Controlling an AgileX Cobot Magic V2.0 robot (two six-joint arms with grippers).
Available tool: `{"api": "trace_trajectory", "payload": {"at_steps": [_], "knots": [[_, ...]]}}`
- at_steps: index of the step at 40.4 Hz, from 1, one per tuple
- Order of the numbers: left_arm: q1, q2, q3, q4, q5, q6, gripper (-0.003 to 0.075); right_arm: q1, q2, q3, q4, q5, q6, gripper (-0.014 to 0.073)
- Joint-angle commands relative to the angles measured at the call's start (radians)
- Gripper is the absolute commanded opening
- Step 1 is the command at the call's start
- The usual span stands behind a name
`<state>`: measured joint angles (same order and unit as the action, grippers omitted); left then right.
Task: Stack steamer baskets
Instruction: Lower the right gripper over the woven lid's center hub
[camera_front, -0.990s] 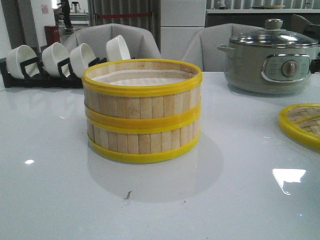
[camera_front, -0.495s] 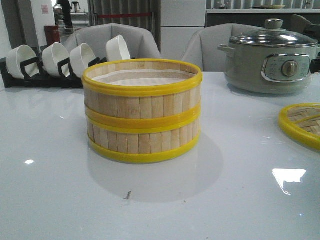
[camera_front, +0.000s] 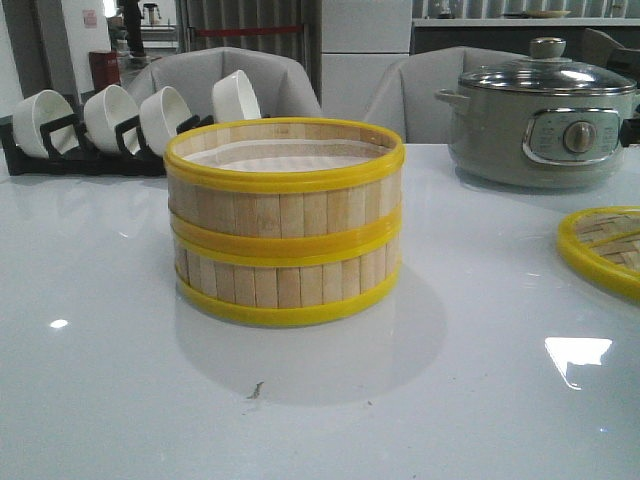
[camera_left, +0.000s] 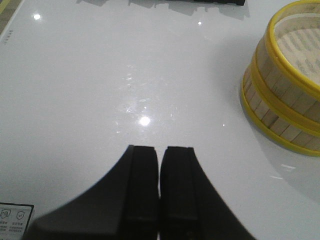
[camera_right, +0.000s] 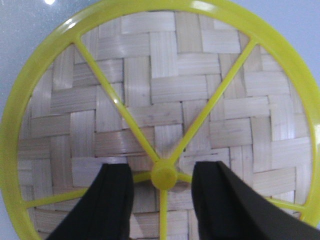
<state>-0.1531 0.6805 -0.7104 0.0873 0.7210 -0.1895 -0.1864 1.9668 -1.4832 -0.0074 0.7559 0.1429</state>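
Two steamer baskets (camera_front: 285, 222) stand stacked at the table's middle, pale slat walls with yellow hoops and a white liner inside the top one. The same steamer baskets (camera_left: 282, 95) show in the left wrist view, well off to one side of my left gripper (camera_left: 160, 150), which is shut with nothing in it over bare table. The woven yellow-rimmed lid (camera_front: 605, 245) lies flat at the right edge. In the right wrist view the lid (camera_right: 165, 95) fills the frame; my right gripper (camera_right: 163, 172) is open, its fingers either side of the lid's yellow centre knob (camera_right: 164, 175).
A grey-green electric pot (camera_front: 540, 115) with a glass lid stands at the back right. A black rack with several white bowls (camera_front: 110, 120) runs along the back left. Grey chairs stand behind the white glossy table (camera_front: 120, 380).
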Motion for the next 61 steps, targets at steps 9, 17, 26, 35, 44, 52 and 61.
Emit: {"api": "trace_trajectory", "payload": {"at_steps": [9,17,26,35,44,52,61], "knots": [[-0.004,-0.002,-0.029,0.002,-0.073,-0.012,0.0095,-0.002,-0.056,-0.035,-0.005,-0.022,-0.012,0.0391],[-0.004,-0.002,-0.029,0.002,-0.073,-0.012,0.0095,-0.002,-0.056,-0.035,-0.005,-0.014,-0.012,0.0391],[-0.004,-0.002,-0.029,0.002,-0.073,-0.012,0.0095,-0.002,-0.056,-0.035,-0.005,-0.009,-0.012,0.0391],[-0.004,-0.002,-0.029,0.002,-0.073,-0.012,0.0095,-0.002,-0.056,-0.035,-0.005,-0.009,-0.012,0.0391],[-0.004,-0.002,-0.029,0.002,-0.073,-0.012,0.0095,-0.002,-0.051,-0.035,-0.005,-0.007,-0.012,0.0391],[-0.004,-0.002,-0.029,0.002,-0.073,-0.012,0.0095,-0.002,-0.027,-0.035,-0.005,0.005,-0.012,0.0391],[-0.004,-0.002,-0.029,0.002,-0.073,-0.012,0.0095,-0.002,-0.025,-0.035,-0.005,0.0,-0.012,0.0391]]}}
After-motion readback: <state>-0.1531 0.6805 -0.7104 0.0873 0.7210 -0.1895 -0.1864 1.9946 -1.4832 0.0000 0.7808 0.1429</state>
